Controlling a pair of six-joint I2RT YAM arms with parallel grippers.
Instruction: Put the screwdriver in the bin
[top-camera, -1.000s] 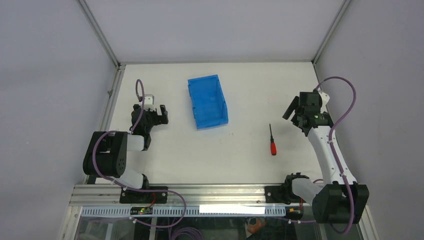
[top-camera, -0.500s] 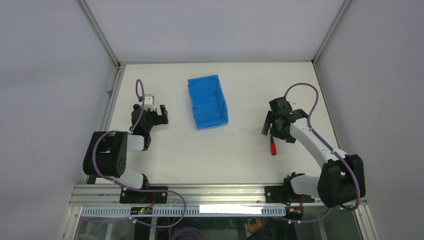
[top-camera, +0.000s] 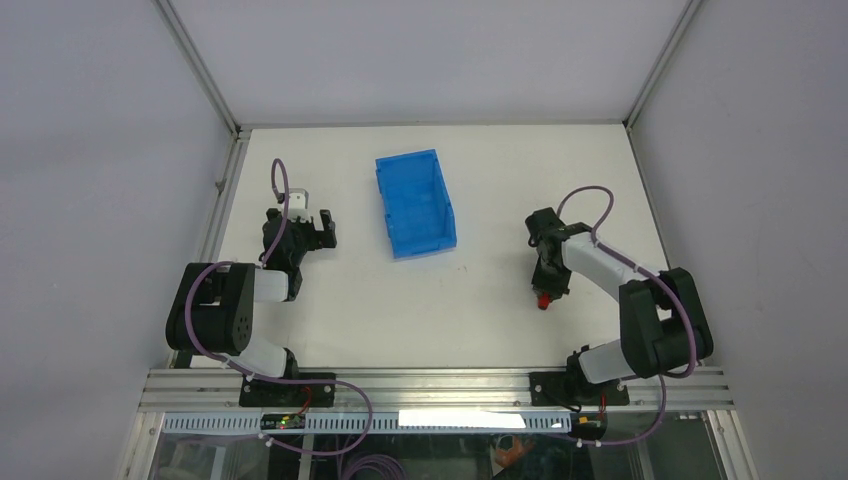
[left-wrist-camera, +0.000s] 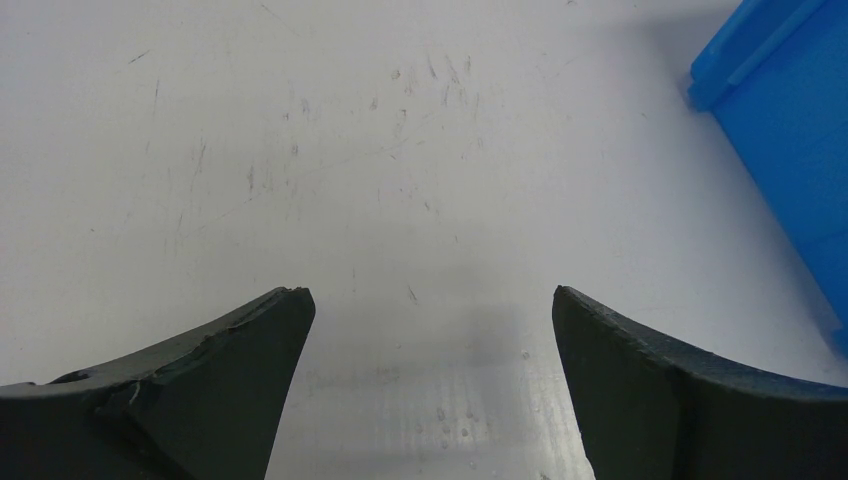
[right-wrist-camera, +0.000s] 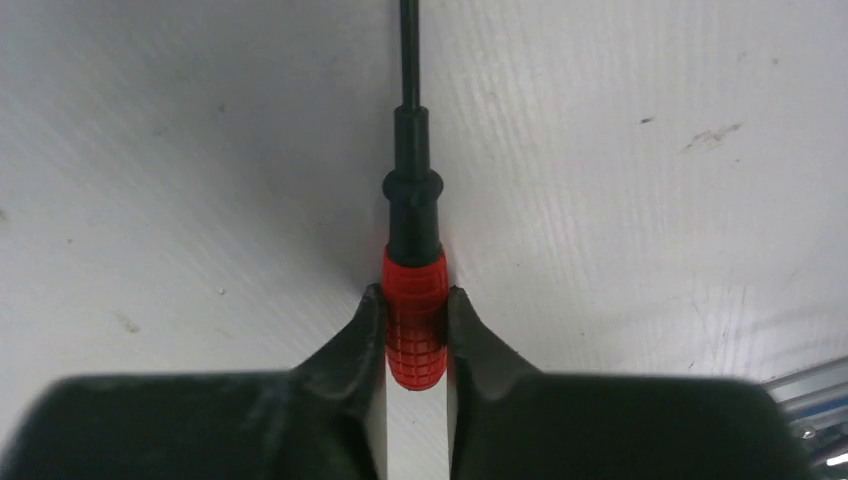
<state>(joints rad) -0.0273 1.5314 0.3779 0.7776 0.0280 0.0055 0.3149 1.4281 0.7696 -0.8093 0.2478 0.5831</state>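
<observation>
The screwdriver (right-wrist-camera: 414, 300) lies flat on the white table, red ribbed handle toward the wrist camera, thin black shaft pointing away. My right gripper (right-wrist-camera: 414, 295) is shut on the red handle, a finger pressed to each side. From above, only the handle's red end (top-camera: 541, 300) shows under the right gripper (top-camera: 545, 285). The blue bin (top-camera: 415, 203) stands at mid-table, well to the left of it. My left gripper (left-wrist-camera: 430, 300) is open over bare table, with a corner of the bin (left-wrist-camera: 790, 110) at the right of its view.
The table's aluminium frame rail (top-camera: 440, 385) runs along the near edge. Metal posts (top-camera: 205, 70) rise at the back corners. The left arm (top-camera: 290, 240) sits folded near the left edge.
The right arm swung left and down onto the screwdriver, and its jaws went from wide open to shut on the red handle. The left arm and the bin stayed still.
</observation>
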